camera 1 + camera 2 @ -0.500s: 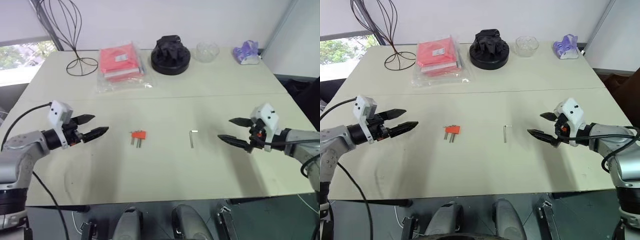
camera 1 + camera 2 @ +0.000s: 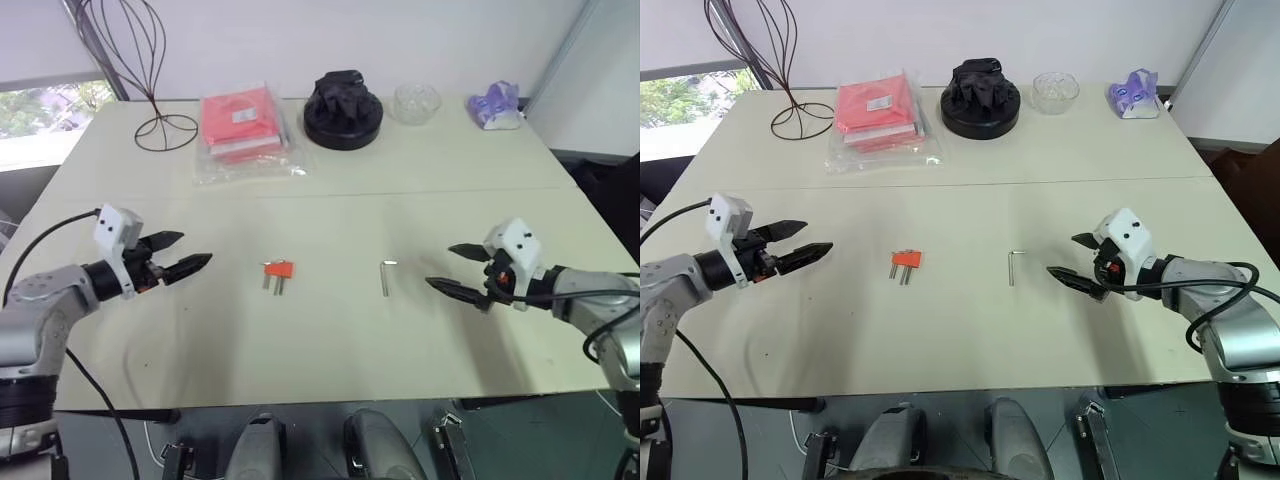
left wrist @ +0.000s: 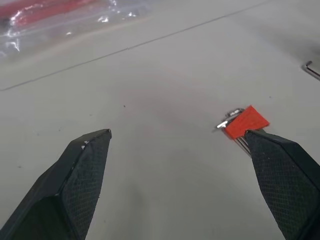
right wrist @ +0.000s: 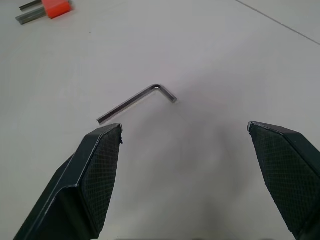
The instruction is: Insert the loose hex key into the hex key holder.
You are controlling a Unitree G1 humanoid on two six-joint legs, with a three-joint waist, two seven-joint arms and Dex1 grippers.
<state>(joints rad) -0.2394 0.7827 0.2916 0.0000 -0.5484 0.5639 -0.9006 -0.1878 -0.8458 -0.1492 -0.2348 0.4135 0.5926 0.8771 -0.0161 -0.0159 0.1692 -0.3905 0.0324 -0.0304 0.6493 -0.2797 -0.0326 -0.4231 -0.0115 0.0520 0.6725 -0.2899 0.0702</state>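
Grippers hang over the near half of the pale table (image 2: 330,330), one at each side, both empty. Left gripper (image 2: 183,254) has its fingers spread wide and is aimed across the table toward the centre; in the left wrist view the hex key holder (image 3: 244,121) lies just past one black fingertip (image 3: 272,150). Right gripper (image 2: 459,269) likewise stands wide open, pointing inward toward the loose hex key (image 2: 385,276), close to it but not touching; in the right wrist view the key lies just beyond the fingertips.

Hex key holder rests flat at mid-table, left of centre, its short grey keys pointing toward the near edge. Loose hex key lies flat to its right, well apart from it, long leg running toward the near edge, short bent end at the far end turned right.

Along the far edge, left to right: wire stand (image 2: 150,80), red packet in clear plastic (image 2: 240,125), black round object (image 2: 342,108), clear glass bowl (image 2: 415,100), small purple item (image 2: 495,103).
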